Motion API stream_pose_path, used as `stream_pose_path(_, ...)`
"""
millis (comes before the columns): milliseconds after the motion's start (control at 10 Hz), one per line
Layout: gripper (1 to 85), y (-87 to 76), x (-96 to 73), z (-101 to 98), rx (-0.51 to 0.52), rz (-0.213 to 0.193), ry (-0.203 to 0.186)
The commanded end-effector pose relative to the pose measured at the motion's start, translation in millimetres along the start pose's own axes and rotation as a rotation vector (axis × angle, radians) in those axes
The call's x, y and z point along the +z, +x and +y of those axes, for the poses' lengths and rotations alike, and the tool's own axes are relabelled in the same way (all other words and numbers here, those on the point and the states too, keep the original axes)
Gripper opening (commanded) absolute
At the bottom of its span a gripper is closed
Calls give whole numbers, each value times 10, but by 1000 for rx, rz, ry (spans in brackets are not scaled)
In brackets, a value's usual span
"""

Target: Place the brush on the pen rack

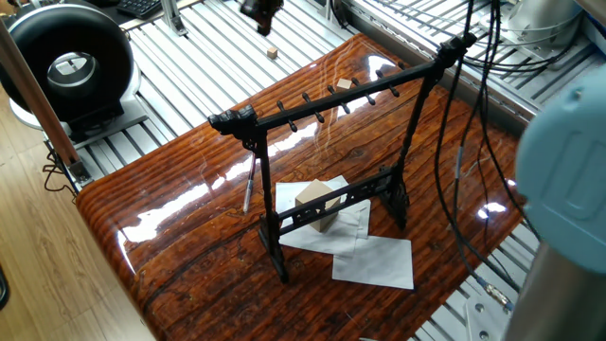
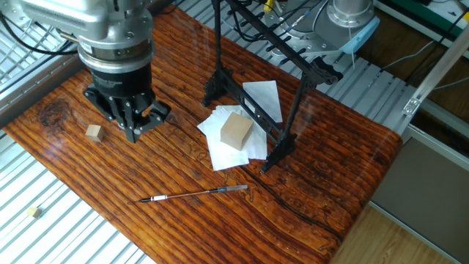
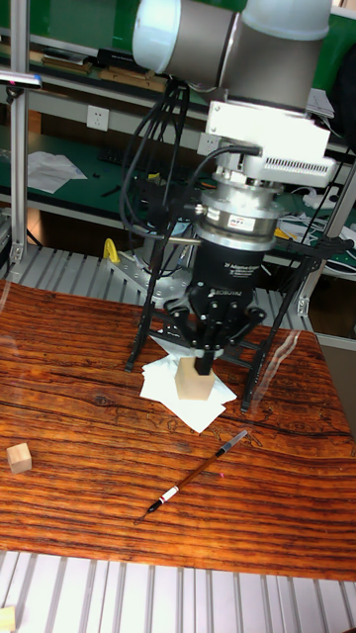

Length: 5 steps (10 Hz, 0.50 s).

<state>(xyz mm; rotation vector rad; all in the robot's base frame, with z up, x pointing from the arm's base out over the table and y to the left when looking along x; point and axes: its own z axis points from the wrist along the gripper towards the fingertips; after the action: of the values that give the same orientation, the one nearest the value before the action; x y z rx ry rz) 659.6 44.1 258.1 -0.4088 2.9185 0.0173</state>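
Item: brush (image 2: 194, 194) | Handling (est.): light, stiff, thin, prone to roll; take at mid-shaft, away from the soft tip | Location: flat on tabletop (image 2: 330, 176), in front of pen rack (image 2: 253, 110) | Tool (image 2: 133, 125): empty, fingers nearly closed, above tabletop, brush well apart toward the front edge.
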Motion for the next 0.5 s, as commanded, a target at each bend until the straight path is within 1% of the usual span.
stream_pose_path(0,10,-55,10,125,196,22,-58)
stream_pose_path(100,10,-91,26,165,262,23,-88)
stream_pose_path(200,10,-113,39,155,304,29,-101)
stream_pose_path(300,10,-108,34,196,355,49,-124)
stream_pose_path(400,10,-126,28,297,409,59,-160)
